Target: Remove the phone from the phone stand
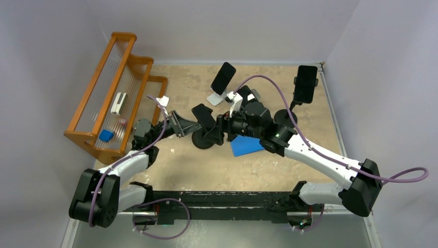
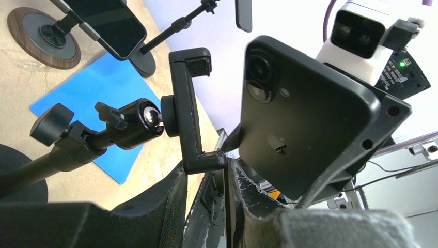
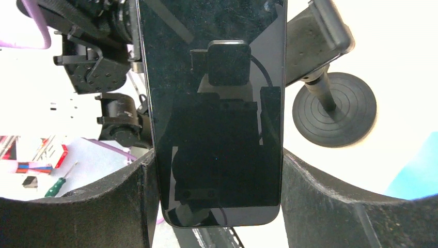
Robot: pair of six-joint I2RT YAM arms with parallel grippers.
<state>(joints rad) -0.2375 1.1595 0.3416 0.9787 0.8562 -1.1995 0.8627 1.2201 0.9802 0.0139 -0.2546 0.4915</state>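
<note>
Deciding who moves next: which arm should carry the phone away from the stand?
Right. The right end effector grips the phone, already apart from the stand's empty clamp. The left end effector only holds that clamp at its lower end.

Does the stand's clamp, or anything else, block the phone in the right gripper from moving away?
Nothing visible does. The phone, held by the right gripper, is already out of the clamp; the left wrist view shows open air between them. The left gripper holds the clamp's lower end.
</note>
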